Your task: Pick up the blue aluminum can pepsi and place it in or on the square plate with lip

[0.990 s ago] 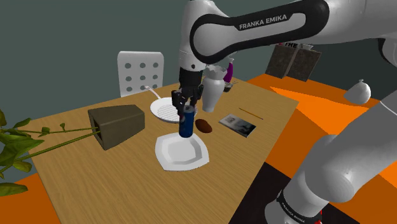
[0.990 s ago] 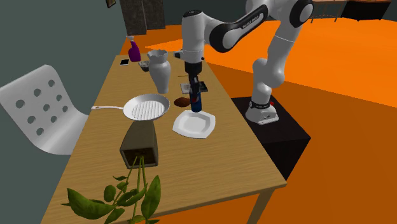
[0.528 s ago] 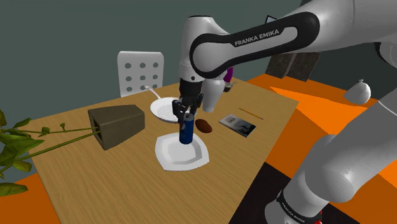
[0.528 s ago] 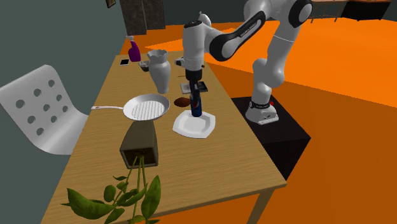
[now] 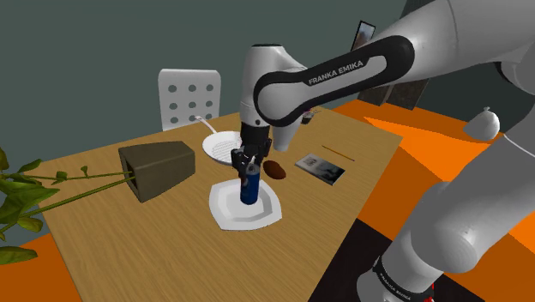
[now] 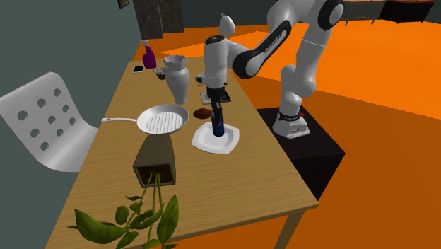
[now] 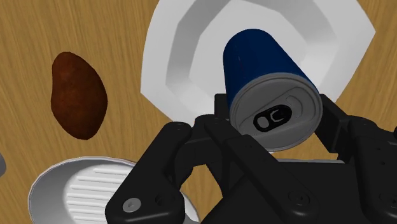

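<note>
Tool (image 5: 247, 161) pinching blue can (image 5: 249, 189) near top. Can upright over plate (image 5: 225, 216) middle; touching or just above, cannot tell. Lower straight till base seats flat, release gently, lift straight up so can does not tip.

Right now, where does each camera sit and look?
Shoulder view: beside the stand, looking down over the wooden table; white arm shows.
Second exterior view: past the green plant, looking along the table; whole arm, stand.
Wrist view: on the hand, looking down; black claw shows.
All share the blue silver-topped can, white square lipped plate.
</note>
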`<state>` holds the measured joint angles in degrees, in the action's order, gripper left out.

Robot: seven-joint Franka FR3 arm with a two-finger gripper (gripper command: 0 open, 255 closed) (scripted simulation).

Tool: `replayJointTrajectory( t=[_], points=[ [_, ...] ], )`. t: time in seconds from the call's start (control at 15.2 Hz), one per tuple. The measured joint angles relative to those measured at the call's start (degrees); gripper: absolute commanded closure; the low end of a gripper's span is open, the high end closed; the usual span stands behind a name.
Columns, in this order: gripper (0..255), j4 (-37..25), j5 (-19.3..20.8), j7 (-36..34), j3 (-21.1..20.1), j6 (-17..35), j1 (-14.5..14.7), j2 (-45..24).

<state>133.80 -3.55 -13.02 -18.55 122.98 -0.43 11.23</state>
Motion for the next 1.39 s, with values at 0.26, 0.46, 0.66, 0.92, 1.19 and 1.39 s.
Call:
replayJointTrajectory(
  t=[0.26, 0.46, 0.66, 0.92, 1.19, 1.39],
  points=[
    [255, 1.88, 0.39, -0.43, -0.3, 3.35, -0.01, -1.53],
    [255, 2.02, 0.57, -0.53, -0.34, 4.02, -0.06, -2.07],
    [255, 2.05, 0.58, -0.53, -0.34, 4.11, -0.07, -2.11],
    [0, 2.04, 0.59, -0.52, -0.34, 4.12, -0.07, -2.12],
    [0, 2.04, 0.59, -0.52, -0.33, 4.12, -0.07, -2.12],
    [0, -0.64, 0.15, -0.07, -0.01, -0.16, -0.08, -0.35]
  ],
)
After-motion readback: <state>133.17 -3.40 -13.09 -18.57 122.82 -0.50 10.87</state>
